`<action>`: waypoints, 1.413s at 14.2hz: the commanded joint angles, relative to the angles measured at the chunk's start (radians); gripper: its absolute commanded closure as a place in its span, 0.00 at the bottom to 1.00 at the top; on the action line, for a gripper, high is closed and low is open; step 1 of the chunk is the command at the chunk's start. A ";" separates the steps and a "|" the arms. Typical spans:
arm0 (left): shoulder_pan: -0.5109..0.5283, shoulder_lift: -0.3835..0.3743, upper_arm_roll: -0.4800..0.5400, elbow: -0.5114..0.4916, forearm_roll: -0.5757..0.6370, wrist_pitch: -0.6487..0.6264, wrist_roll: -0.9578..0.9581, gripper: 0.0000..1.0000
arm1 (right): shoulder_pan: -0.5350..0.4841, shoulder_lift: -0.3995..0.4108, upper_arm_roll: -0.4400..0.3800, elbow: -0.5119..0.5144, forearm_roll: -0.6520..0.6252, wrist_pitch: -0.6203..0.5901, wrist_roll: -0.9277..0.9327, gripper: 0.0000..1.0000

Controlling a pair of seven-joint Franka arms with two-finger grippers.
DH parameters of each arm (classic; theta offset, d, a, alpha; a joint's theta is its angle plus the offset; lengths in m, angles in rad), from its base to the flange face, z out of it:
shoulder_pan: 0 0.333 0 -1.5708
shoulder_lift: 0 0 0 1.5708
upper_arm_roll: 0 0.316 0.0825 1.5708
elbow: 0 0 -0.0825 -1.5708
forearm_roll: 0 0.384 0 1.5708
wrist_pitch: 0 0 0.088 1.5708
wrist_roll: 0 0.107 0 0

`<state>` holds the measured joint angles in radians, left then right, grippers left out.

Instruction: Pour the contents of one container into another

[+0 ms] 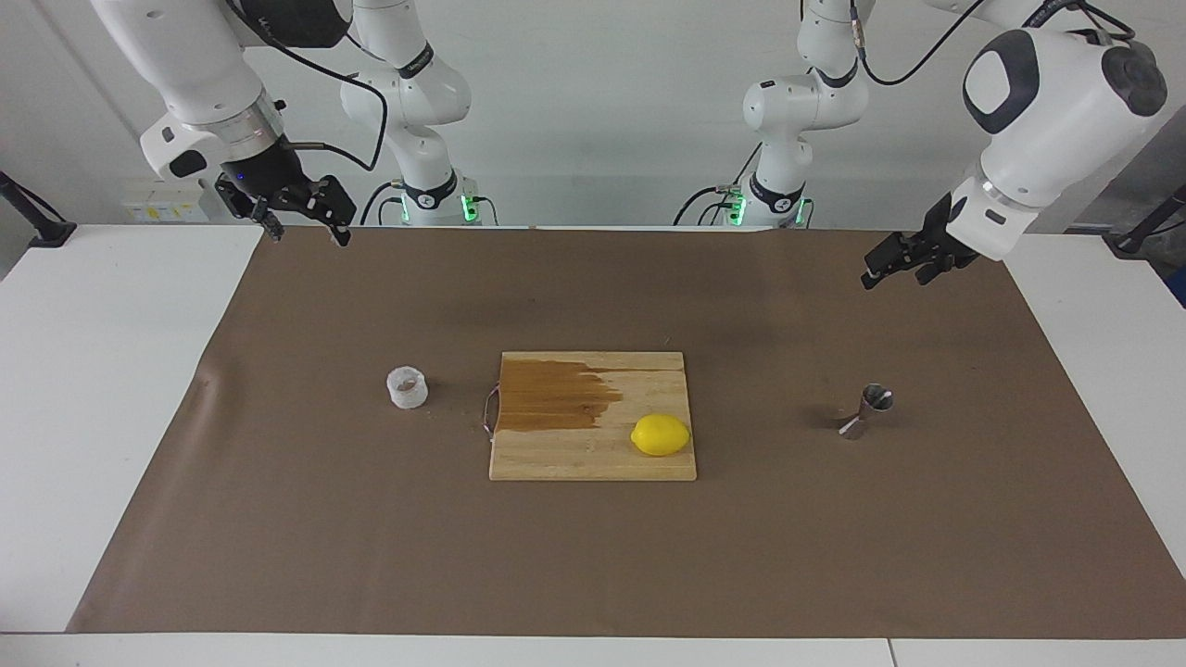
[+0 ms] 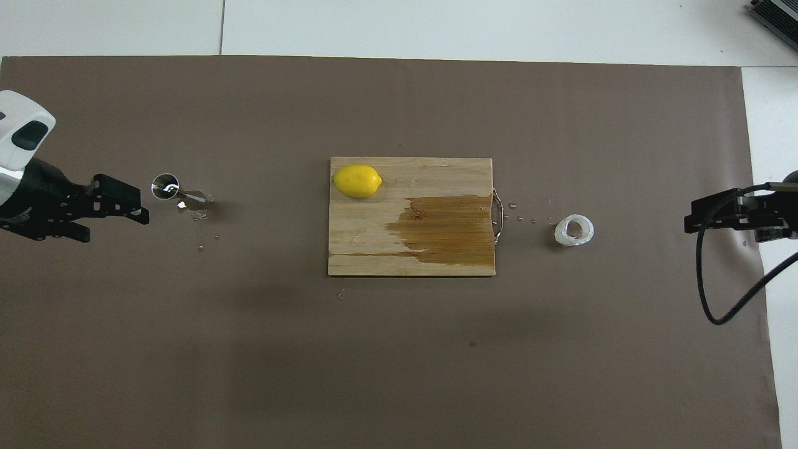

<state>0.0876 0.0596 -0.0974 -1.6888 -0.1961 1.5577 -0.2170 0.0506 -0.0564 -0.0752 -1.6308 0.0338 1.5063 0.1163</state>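
Left hand empty, spread wide, up over the mat near the jigger; right hand wide, empty, waiting well apart from the cup. Reach phase, nothing grasped; next likely a descent onto the jigger. Overhead view adds droplets beside the jigger; facing view shows hand height.

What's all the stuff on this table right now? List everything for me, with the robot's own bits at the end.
plastic cup: one, whitish, on the mat beside the board, toward the right arm's end.
jigger: one, shiny steel, on the mat toward the left arm's end.
cutting board: one, wooden, part wet-stained, mid-table.
lemon: one, yellow, on the board.
mat: one, brown, covering the table.
left hand: one, black, open, raised over the mat.
right hand: one, black, open, waiting.
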 commanded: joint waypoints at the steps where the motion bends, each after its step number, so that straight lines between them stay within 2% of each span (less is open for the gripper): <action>1: 0.053 0.083 -0.008 0.012 -0.084 -0.027 -0.120 0.00 | -0.014 0.001 0.006 0.011 0.020 -0.018 -0.017 0.00; 4: 0.090 0.120 -0.007 -0.032 -0.248 -0.018 -0.279 0.00 | -0.014 0.001 0.006 0.011 0.021 -0.017 -0.017 0.00; 6: 0.127 0.183 -0.013 -0.019 -0.319 -0.042 -0.337 0.00 | -0.014 0.001 0.006 0.011 0.021 -0.018 -0.017 0.00; 8: 0.161 0.235 -0.018 -0.009 -0.370 -0.115 -0.411 0.00 | -0.014 0.001 0.005 0.011 0.020 -0.018 -0.017 0.00; 10: 0.184 0.305 -0.021 0.044 -0.443 -0.186 -0.529 0.00 | -0.014 0.001 0.005 0.011 0.020 -0.018 -0.017 0.00; 14: 0.251 0.371 -0.041 0.092 -0.559 -0.173 -0.614 0.00 | -0.014 0.001 0.005 0.011 0.021 -0.018 -0.017 0.00; 16: 0.318 0.410 -0.108 0.112 -0.580 -0.144 -0.614 0.00 | -0.014 0.001 0.005 0.011 0.021 -0.017 -0.017 0.00; 20: 0.374 0.431 -0.145 0.110 -0.646 -0.048 -0.614 0.00 | -0.014 0.001 0.005 0.011 0.021 -0.018 -0.017 0.00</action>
<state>0.4376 0.4678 -0.2231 -1.6029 -0.8179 1.4839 -0.8091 0.0505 -0.0564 -0.0752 -1.6308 0.0338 1.5063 0.1163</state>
